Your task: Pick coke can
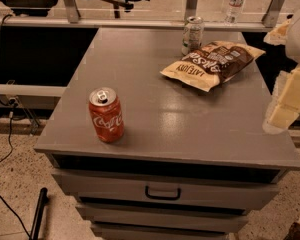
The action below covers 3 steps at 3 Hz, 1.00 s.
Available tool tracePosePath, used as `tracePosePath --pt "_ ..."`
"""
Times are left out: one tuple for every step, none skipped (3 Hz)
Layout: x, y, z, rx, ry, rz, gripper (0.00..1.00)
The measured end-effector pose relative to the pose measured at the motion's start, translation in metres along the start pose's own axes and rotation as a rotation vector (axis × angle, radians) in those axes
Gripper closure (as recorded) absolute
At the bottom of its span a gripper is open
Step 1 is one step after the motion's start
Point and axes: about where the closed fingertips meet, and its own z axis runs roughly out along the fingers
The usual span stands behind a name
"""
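Near the front left corner of the table, the coke can stands upright, with nothing touching it. Over the table's right edge hangs the end effector, well apart from the can; it is spread fully open. Approach, grasp and lift all seem left to do.

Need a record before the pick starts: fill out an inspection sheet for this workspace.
Surface: grey cabinet top, drawers beneath.
Job's things: coke can upright near the front-left corner, nothing touching it.
Clutter: green-and-silver can upright at the back; chip bag lying beside it.
Grippers: gripper at the view's right edge, far from the coke can.
Cables: black cable trailing to the floor, left.
Surroundings: water bottle behind the railing.
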Motion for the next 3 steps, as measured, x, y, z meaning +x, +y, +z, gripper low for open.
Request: tracePosePath --pt "-0.028 -0.003 0.002 -0.001 -0.040 -0.082 0.00" --pt "-0.090 -0.005 0.006 -0.012 -0.126 -0.228 0.00" --pt "-0.162 0.006 0.012 -0.066 -0.212 -0.405 0.00"
